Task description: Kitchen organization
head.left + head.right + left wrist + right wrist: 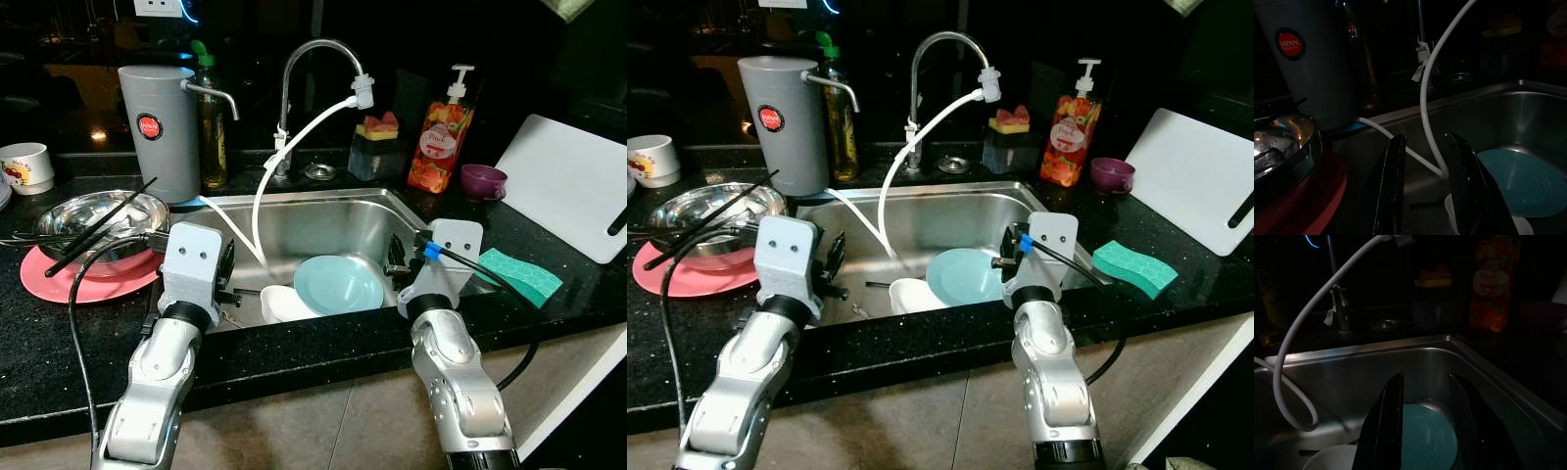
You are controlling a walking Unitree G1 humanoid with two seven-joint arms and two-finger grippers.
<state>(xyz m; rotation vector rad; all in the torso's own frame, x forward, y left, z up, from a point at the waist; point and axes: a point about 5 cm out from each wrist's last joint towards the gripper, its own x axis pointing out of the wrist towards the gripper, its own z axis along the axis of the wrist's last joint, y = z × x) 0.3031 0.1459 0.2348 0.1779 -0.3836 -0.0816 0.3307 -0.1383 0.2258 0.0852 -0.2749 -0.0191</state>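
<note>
Both my arms reach over the counter's front edge toward the sink (294, 211); left gripper (1425, 196) sits at the sink's left rim, fingers parted with nothing between them; right gripper (1427, 426) sits at the right rim, fingers likewise apart and empty; black cables run back from both wrists.

In the basin just beyond the fingers: teal plate (338, 284) tilted, leaning on a white bowl (284, 304) at its left; they touch; a white hose (260, 211) drops from the tap (318, 59) spout into the basin beside them.

Left counter: steel bowl (93, 220) on a pink plate (73, 279); black chopsticks (103, 227) lie across the bowl; white mug (26, 166) further left.

Right counter: green sponge (519, 274) near the sink's right rim; white board (568, 181) behind it, well apart from the sink.

Back row, left to right: grey dispenser (157, 127); oil bottle (213, 117) just beside it; tap; sponge holder (377, 147); soap pump bottle (441, 137); purple cup (483, 181).
</note>
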